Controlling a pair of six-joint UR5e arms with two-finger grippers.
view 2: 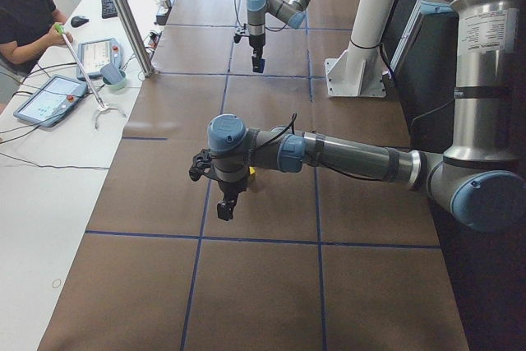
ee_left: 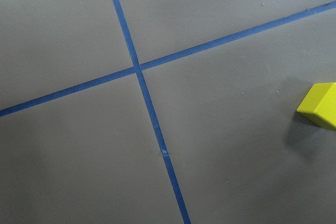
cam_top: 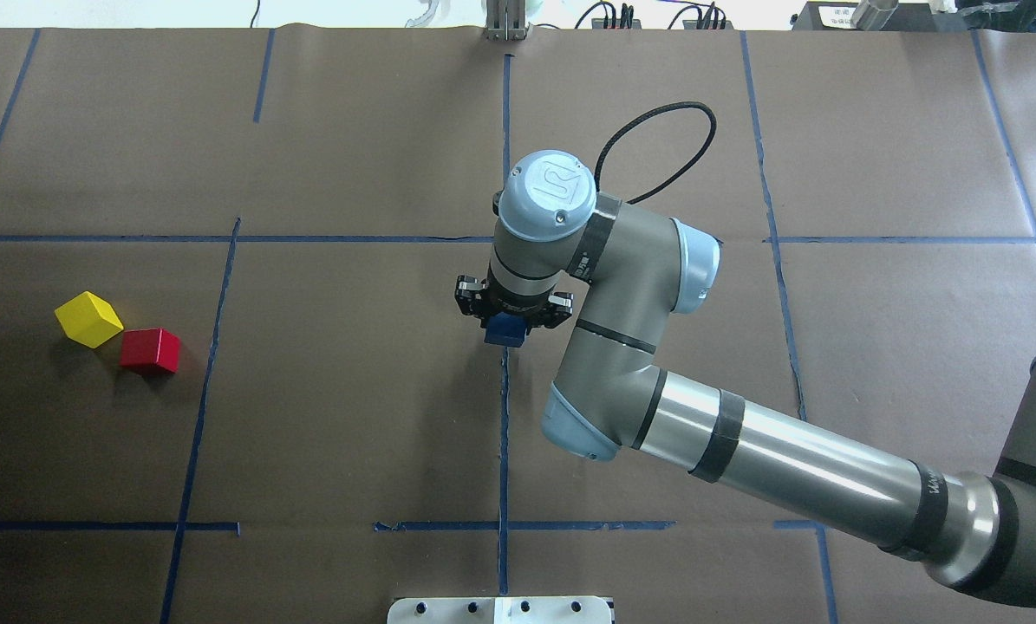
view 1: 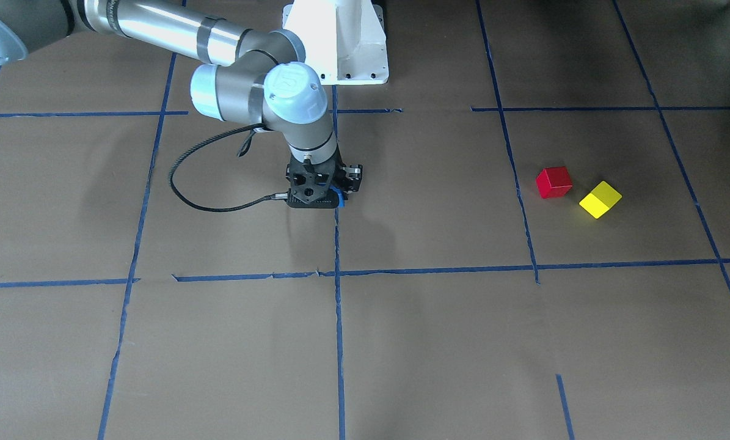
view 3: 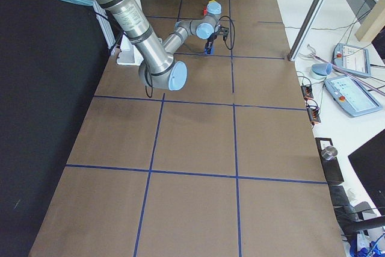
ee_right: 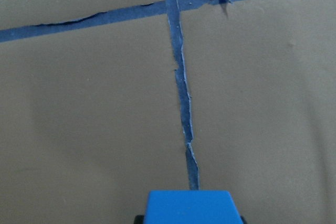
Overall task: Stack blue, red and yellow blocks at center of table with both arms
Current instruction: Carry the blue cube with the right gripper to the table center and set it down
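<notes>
Blue block [cam_top: 505, 331] pinched betw. R gripper [cam_top: 508, 324] jaws at table ctr over tape line [cam_top: 503, 433], red block [cam_top: 149, 350] well apart at 9 o'clock, yellow block [cam_top: 89, 318] just beside at its 10, L gripper [view 2: 226, 205] jaw state can't be told.

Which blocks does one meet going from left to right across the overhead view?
First the yellow block, then the red block, then the blue block.
</notes>
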